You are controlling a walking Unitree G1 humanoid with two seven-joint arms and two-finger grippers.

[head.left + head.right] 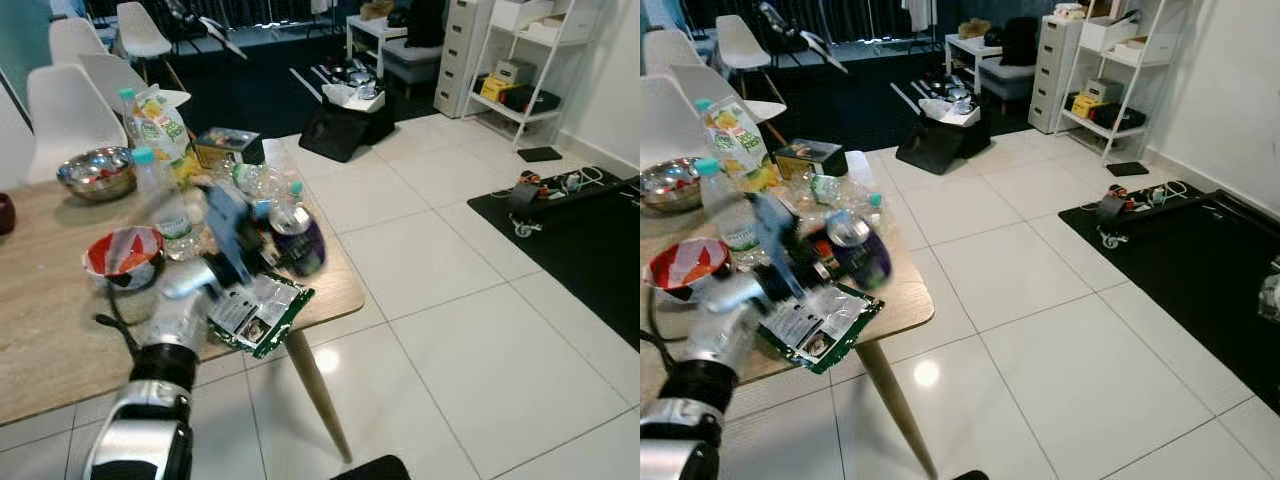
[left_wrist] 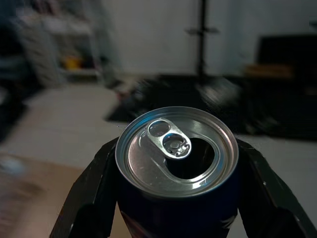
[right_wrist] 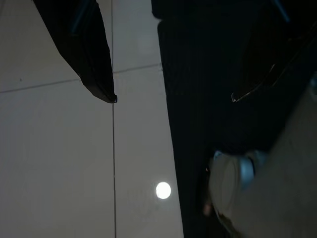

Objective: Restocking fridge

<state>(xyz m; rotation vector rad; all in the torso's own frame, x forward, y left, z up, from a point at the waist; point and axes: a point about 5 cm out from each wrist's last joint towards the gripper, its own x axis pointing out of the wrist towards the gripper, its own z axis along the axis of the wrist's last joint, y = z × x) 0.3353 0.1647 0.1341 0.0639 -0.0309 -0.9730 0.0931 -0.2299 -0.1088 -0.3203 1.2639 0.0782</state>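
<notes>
Left wrist view: left gripper (image 2: 177, 198) fingers pinch can (image 2: 177, 158) — upright, opened top toward cam — right gripper unclear.

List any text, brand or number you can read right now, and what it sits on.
None can be read.
Can held in the left gripper: printing at the bottom edge too dark and cropped.
Green packet on the table: label print too small and blurred.
Juice carton: blurred artwork, no legible words.
Red-and-white bowl: markings blurred.
</notes>
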